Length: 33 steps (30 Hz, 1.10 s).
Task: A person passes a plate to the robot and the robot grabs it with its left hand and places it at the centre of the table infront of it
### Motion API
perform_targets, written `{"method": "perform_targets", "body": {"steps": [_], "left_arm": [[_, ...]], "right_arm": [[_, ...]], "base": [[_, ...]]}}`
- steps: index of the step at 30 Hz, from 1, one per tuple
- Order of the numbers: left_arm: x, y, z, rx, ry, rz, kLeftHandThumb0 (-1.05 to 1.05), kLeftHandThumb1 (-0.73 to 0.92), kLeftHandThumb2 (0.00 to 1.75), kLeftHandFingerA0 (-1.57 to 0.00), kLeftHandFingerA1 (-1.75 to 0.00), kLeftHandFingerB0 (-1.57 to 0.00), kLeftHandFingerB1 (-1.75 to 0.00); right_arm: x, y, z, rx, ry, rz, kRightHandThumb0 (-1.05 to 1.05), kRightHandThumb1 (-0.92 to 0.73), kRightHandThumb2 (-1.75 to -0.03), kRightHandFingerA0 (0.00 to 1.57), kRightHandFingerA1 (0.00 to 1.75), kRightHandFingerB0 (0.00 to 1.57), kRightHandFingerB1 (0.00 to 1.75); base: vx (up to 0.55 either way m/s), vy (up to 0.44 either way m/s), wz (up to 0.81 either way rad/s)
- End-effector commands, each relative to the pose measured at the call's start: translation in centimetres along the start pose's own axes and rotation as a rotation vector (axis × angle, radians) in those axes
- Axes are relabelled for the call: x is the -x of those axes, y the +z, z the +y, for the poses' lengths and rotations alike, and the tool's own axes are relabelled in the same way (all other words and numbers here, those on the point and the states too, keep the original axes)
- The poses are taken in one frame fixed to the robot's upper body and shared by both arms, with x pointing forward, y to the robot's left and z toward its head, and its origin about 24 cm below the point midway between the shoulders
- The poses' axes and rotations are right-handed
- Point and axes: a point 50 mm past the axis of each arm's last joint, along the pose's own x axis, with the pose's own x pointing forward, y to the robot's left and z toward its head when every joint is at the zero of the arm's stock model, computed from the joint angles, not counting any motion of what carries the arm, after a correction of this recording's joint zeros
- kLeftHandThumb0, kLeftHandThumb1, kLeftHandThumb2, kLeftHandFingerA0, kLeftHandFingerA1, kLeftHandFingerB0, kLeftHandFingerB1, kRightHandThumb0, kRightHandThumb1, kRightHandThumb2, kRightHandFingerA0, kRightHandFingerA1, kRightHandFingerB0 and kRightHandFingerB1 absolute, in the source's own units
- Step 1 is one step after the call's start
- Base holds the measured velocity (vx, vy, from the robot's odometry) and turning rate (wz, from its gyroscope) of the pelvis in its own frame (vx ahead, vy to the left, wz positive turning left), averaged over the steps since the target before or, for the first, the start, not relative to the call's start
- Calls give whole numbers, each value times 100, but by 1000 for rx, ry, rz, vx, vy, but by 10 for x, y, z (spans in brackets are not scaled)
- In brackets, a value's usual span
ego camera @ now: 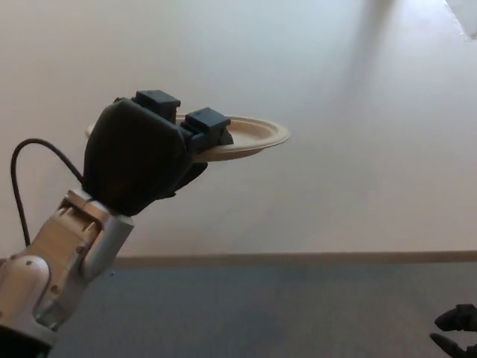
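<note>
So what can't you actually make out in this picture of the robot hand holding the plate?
- Head view: the left part of the plate is hidden behind the left robot hand.
- Head view: its thumb, under the plate, is partly covered by the hand's own back.
- Head view: the right robot hand is cut off by the bottom right corner; open or shut, impossible to say.
- Head view: whether the plate touches the table is unclear.
</note>
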Motion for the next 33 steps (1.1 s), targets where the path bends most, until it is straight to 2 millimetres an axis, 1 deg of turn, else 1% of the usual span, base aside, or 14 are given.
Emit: {"method": "perform_targets", "body": {"steps": [1, 4, 14, 15, 17, 20, 22, 24, 25, 26, 27, 28, 29, 33], "left_arm": [[-14, -14, -21, -54, -116, 28, -24, 50, 55, -97, -140, -81, -70], [-16, -18, -36, -12, -205, 60, -27, 59, 57, -94, -142, -82, -57], [-38, -33, -59, -61, -394, 122, -29, 68, 63, -87, -147, -77, -57], [-40, -33, -62, -36, -421, 131, -28, 69, 64, -81, -153, -71, -75], [-39, -31, -66, -12, -447, 133, -29, 69, 64, -79, -154, -70, -80], [-39, -29, -71, 55, -528, 153, -29, 68, 64, -80, -150, -70, -72], [-41, -26, -73, 64, -574, 167, -28, 67, 59, -79, -140, -69, -68], [-40, -20, -78, 87, -592, 171, -29, 73, 62, -82, -120, -59, -40], [-41, -20, -78, 97, -602, 175, -29, 73, 62, -82, -120, -59, -40], [-41, -19, -77, 119, -616, 182, -42, 71, 61, -65, -50, -32, -31], [-41, -19, -77, 133, -625, 186, -42, 71, 61, -65, -50, -32, -31], [-44, -19, -75, 149, -655, 197, -35, 40, 96, 0, -47, 0, -48], [-48, -20, -73, 160, -695, 213, -77, 48, 85, -6, -26, -6, -21], [-53, -20, -69, 229, -769, 252, -78, 42, 86, 0, -5, 0, -9]], "right_arm": [[1, -3, -2, 31, -3, 10, -80, -89, -67, 32, 57, 28, 45], [1, -4, -1, 23, -1, 19, -79, -88, -66, 32, 57, 28, 45], [0, 2, -6, -20, -19, -4, -78, -88, -66, 31, 55, 28, 43], [0, 1, -6, -27, -20, -4, -79, -87, -67, 34, 56, 28, 44], [1, -2, -3, -33, -16, 1, -79, -86, -66, 34, 55, 29, 43], [1, -3, -2, -33, -11, 3, -79, -87, -66, 34, 56, 30, 45], [1, -4, -1, -32, -8, 3, -79, -87, -66, 32, 55, 29, 44], [2, -8, 0, -8, -3, 10, -79, -88, -66, 32, 55, 28, 44], [2, -7, 0, -7, -1, 11, -79, -88, -66, 32, 55, 28, 44], [2, -7, 0, -16, 0, 6, -78, -86, -66, 31, 56, 26, 45], [3, -7, -1, -23, 1, 3, -78, -86, -66, 31, 56, 26, 45], [2, -6, -2, -27, -3, -1, -79, -87, -66, 31, 56, 28, 45], [2, -5, -4, -24, -8, 0, -79, -87, -66, 33, 56, 28, 44], [2, -5, -4, -2, -7, 3, -80, -89, -66, 31, 55, 28, 44]], "base": [[0, 0, 0], [0, 0, 0], [0, 0, 0], [0, 0, 0], [0, 0, 0], [0, 0, 0], [0, 0, 0], [0, 0, 0], [0, 0, 0], [0, 0, 0], [0, 0, 0], [0, 0, 0], [0, 0, 0], [0, 0, 0]]}}
